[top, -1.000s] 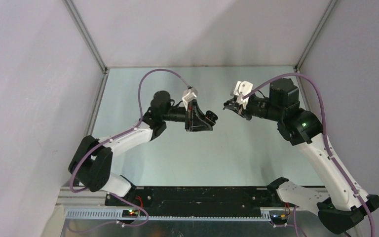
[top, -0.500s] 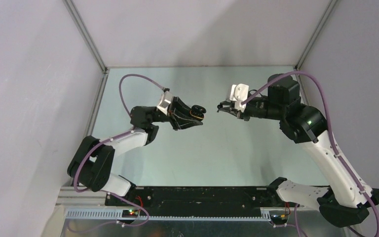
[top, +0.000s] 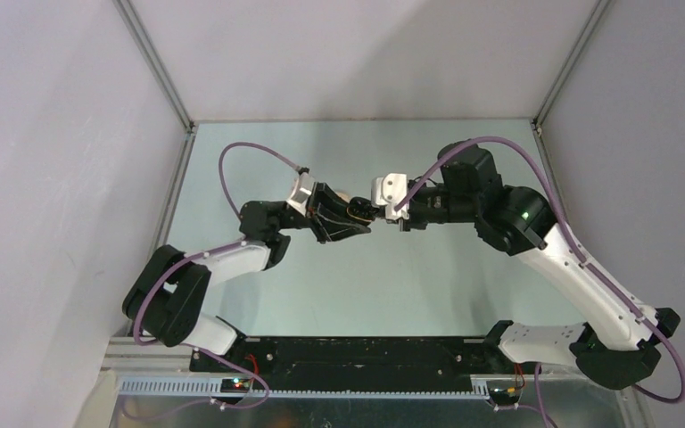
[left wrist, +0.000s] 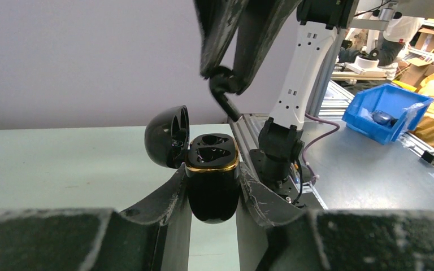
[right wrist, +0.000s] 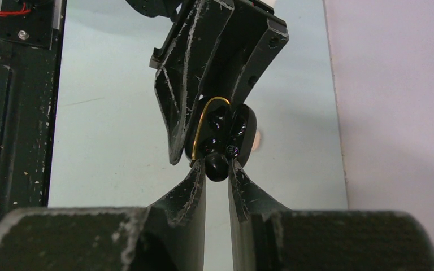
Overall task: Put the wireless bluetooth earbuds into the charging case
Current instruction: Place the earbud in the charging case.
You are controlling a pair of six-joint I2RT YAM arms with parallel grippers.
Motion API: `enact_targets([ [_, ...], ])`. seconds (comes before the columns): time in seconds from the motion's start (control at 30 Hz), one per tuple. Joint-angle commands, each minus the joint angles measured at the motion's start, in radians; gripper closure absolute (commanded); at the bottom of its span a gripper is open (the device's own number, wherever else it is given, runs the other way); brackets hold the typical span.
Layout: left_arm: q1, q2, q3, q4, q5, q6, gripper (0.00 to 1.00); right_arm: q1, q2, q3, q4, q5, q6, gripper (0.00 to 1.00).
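Black charging case (left wrist: 212,195), lid (left wrist: 166,135) open, pinched in left gripper (left wrist: 213,171); right gripper (right wrist: 217,165) pinches earbud (right wrist: 216,169).

No text, label, brand, number or sign can be read in any view.

The left arm (top: 232,259) extends far and rightward, the right arm (top: 580,267) leftward, wrists level, fingertips nearly meeting mid-scene. The left gripper (left wrist: 213,178) clamps a black gold-rimmed charging case (left wrist: 212,197). The right gripper (right wrist: 217,169) pinches a black earbud (right wrist: 216,164).
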Motion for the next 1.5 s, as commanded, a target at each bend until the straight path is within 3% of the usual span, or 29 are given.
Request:
enact_targets([
  [0.0,-0.019,-0.008,-0.008,0.070,-0.006,0.004,1.00,0.015,0.013,0.014,0.030,0.061,-0.005,0.90],
  [1.47,-0.002,0.005,0.013,0.075,-0.080,-0.107,1.00,0.080,0.003,-0.063,0.089,0.179,0.041,0.90],
])
